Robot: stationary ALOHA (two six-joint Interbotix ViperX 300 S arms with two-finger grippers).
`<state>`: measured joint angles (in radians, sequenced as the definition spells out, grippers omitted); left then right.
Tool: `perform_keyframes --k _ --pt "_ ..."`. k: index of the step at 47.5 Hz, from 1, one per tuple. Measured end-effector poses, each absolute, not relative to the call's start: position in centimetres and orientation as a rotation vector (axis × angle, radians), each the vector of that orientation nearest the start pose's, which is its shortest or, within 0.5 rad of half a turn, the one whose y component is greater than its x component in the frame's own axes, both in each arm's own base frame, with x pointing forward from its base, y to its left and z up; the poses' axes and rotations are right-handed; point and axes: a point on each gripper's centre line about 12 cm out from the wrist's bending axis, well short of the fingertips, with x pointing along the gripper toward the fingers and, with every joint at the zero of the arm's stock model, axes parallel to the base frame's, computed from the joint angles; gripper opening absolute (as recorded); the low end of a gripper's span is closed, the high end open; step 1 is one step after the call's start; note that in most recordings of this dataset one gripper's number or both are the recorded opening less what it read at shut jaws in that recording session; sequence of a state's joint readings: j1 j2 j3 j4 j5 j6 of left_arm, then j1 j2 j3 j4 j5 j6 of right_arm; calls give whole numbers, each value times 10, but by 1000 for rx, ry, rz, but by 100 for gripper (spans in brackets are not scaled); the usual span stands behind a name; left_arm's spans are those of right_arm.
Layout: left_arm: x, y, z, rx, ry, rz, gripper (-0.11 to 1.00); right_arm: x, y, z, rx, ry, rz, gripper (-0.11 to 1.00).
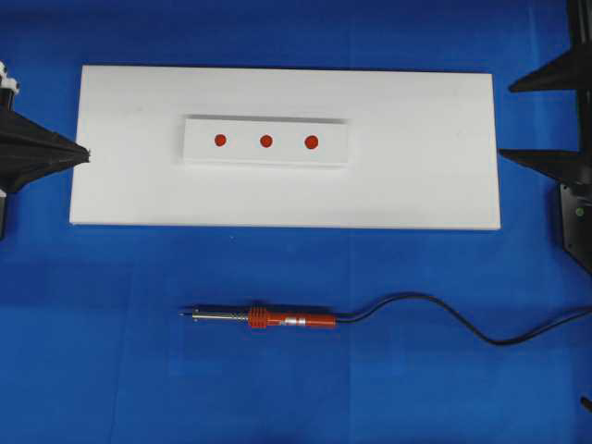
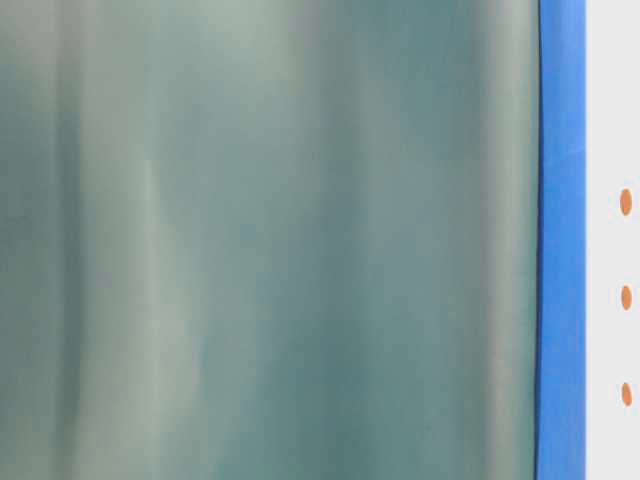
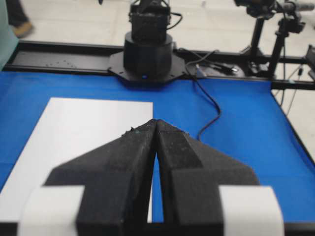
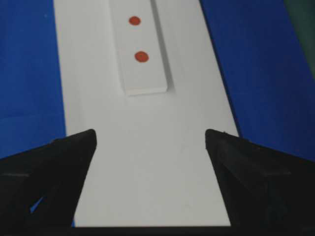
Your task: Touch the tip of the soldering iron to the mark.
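Nearest the lower edge of the overhead view: soldering iron (image 1: pixel 264 319), lying flat on the blue counter (image 1: pixel 111 351), well below the white board (image 1: pixel 120 185), fine tip pointing left, black cord (image 1: pixel 444 314) snaking off right. Untouched by either claw. Beyond it, the white board, carrying a raised white strip (image 1: pixel 199 148) with three red marks (image 1: pixel 265 141) in a row. At the board's left edge, left claw (image 1: pixel 83 155), clenched, nothing between its tips. Off the board's right edge, right claw (image 1: pixel 504 120), released, spread wide and empty. Likely risks: iron rolling or skidding under a clumsy pinch; cord dragging and swinging the tip off target; tip meeting the wrong mark, three being alike. Small pale label on the iron's handle; no readable writing anywhere.
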<state>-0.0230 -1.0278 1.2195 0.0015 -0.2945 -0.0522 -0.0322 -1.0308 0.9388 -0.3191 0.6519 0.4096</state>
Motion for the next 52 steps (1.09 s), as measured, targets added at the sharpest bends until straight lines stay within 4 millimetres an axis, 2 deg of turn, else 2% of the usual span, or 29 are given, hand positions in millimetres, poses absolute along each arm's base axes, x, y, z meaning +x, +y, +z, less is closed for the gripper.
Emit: perform_keyframes --k 10,22,36,52 --pt "186 -4 288 -52 -102 -26 0 153 -25 282 105 444 -234 85" --pt "186 -4 288 -52 -102 -26 0 149 -22 258 106 413 -204 84" --pt "186 -4 288 -53 -101 -26 0 150 -20 249 113 389 -186 83" --pt "186 -4 288 -53 -102 -26 0 150 -20 250 119 385 -185 83"
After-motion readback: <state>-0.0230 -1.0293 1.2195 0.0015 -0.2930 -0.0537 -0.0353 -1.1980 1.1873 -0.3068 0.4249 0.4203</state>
